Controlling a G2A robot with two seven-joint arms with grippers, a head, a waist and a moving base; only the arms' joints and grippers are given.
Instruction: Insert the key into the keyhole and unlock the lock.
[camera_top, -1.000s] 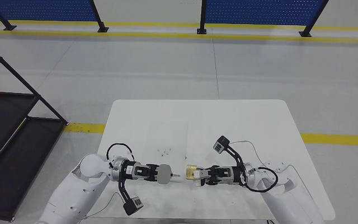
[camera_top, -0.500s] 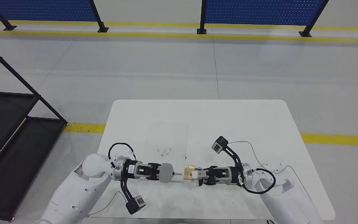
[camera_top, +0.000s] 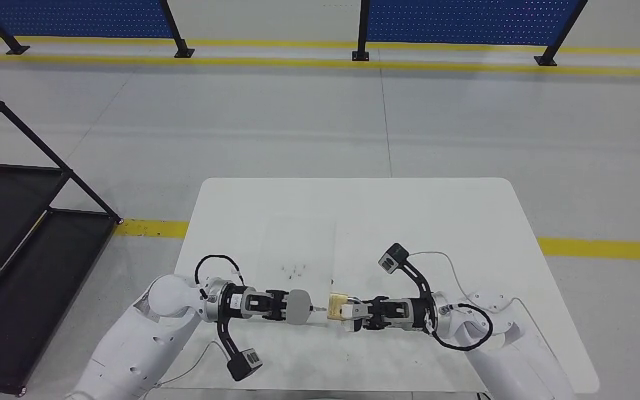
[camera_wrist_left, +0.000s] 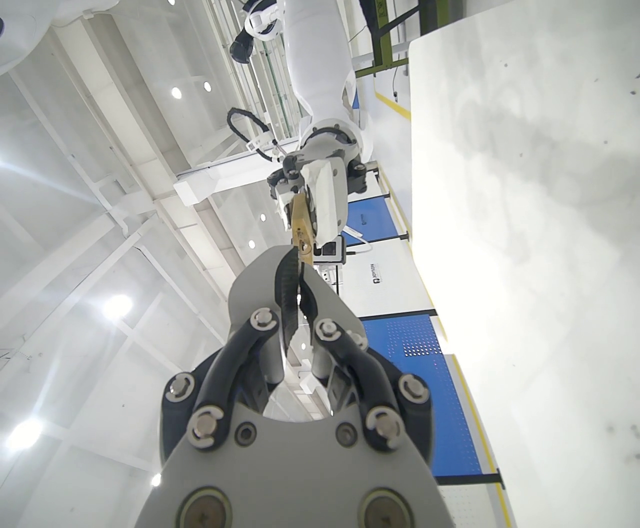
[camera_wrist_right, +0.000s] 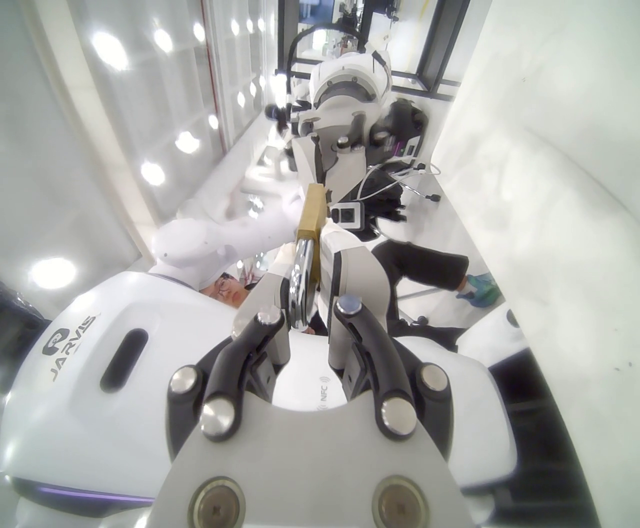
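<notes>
Your left gripper (camera_top: 304, 309) is closed on the key (camera_top: 318, 312), held above the front of the white surface (camera_top: 420, 220). Your right gripper (camera_top: 352, 312) is clamped on the brass lock (camera_top: 340, 301), with the shackle (camera_wrist_right: 301, 285) inside its grip. The key's tip meets the lock; whether it is inside, you cannot tell.

One brass lock (camera_top: 341, 301); one key (camera_top: 319, 311); one left gripper (camera_top: 300, 307) and one right gripper (camera_top: 351, 311), two in all; one white table (camera_top: 450, 220); two blue barrier panels (camera_top: 460, 20) beyond.
</notes>
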